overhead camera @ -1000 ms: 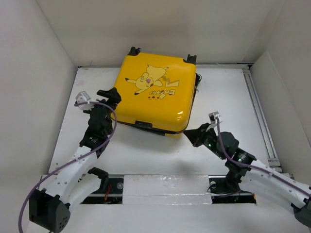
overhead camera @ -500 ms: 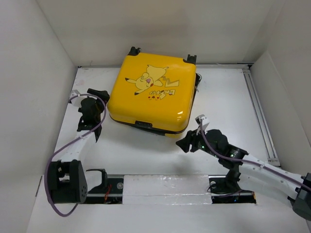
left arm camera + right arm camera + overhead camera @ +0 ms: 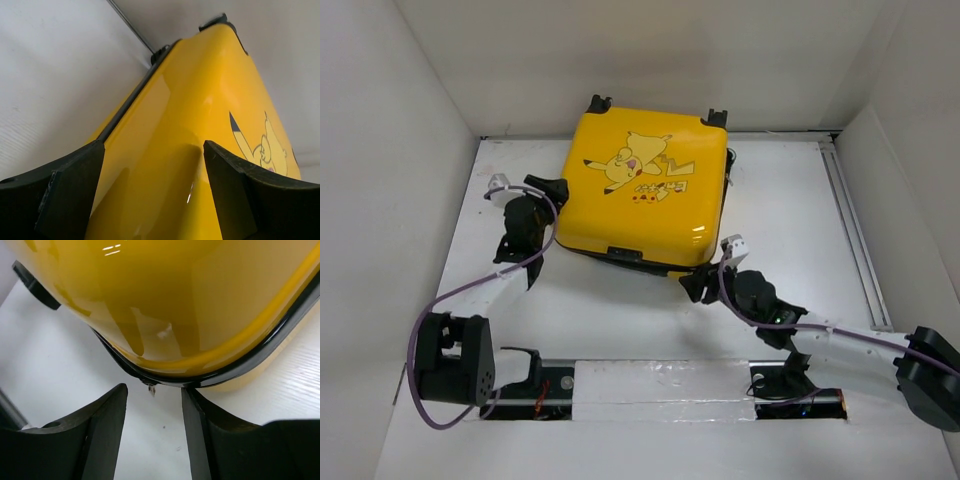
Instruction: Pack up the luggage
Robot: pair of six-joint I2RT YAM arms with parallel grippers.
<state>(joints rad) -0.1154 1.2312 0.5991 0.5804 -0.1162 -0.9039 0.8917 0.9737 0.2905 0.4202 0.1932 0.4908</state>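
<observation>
The yellow luggage (image 3: 640, 190) with its Pikachu print lies closed and flat at the back middle of the white table, black wheels (image 3: 598, 103) toward the rear wall. My left gripper (image 3: 554, 190) is open at its left side. In the left wrist view the glossy shell (image 3: 200, 100) fills the space between the fingers of the left gripper (image 3: 154, 147). My right gripper (image 3: 694, 286) is open at the near right corner. Between the fingertips of the right gripper (image 3: 154, 390) hangs a small zipper pull (image 3: 151, 388), just under the black zipper band (image 3: 240, 365).
White walls close in the table on the left, back and right. A metal rail (image 3: 855, 230) runs along the right side. A taped white strip (image 3: 660, 385) covers the near edge between the arm bases. A thin black strap (image 3: 729, 170) lies beside the luggage's right edge.
My right gripper has opened and moved in under the luggage's near right corner. My left gripper swung away left, then came back against the left side. The luggage has shifted slightly right.
</observation>
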